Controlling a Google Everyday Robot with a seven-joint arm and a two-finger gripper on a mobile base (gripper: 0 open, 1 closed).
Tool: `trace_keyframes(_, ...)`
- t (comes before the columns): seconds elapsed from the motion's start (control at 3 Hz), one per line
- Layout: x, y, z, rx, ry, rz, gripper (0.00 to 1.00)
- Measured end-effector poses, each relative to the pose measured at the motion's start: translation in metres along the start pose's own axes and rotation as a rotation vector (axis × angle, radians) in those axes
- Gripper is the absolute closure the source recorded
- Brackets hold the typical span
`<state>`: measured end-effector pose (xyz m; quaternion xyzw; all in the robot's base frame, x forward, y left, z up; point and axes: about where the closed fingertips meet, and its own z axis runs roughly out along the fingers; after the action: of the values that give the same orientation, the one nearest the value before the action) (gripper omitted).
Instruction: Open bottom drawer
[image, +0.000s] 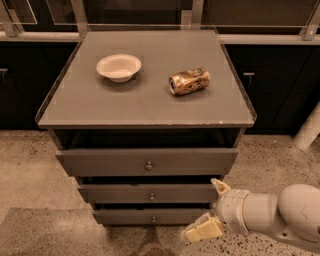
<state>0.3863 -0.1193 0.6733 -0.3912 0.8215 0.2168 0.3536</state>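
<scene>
A: Where's the bottom drawer (130, 216)?

B: Lowest of the three grey fronts, just above the floor (40, 165). Its small knob (153, 219) sits at the centre, uncovered.

A: And the gripper (210, 209)?

B: By that drawer's right end, reaching in from the right. It's open, fingers spread wide. One finger (219, 186) is up at the right end of the middle drawer (125, 193), and the other is low, beside the bottom front's lower right corner. It holds nothing. I can't tell if it touches the fronts.

A: Room to move?

B: Bare speckled floor to the left of the cabinet and in front of it. The top drawer (100, 161) has a dark gap above it.

A: Up top?

B: On the surface (150, 107), a white bowl (119, 66) to the left and a crushed can (189, 81) on its side to the right, well apart, both back from the front edge.
</scene>
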Motion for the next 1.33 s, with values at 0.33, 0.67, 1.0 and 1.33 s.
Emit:
trace_keyframes(0.33, 0.015, -0.035, 0.039, 0.058, -0.030, 0.016, 0.00)
trace_keyframes(0.67, 0.016, -0.041, 0.043, 0.077, -0.035, 0.023, 0.00)
trace_keyframes(1.0, 0.034, -0.032, 0.064, 0.034, -0.036, 0.087, 0.00)
trace_keyframes(1.33, 0.062, -0.029, 0.104, 0.000, -0.081, 0.176, 0.00)
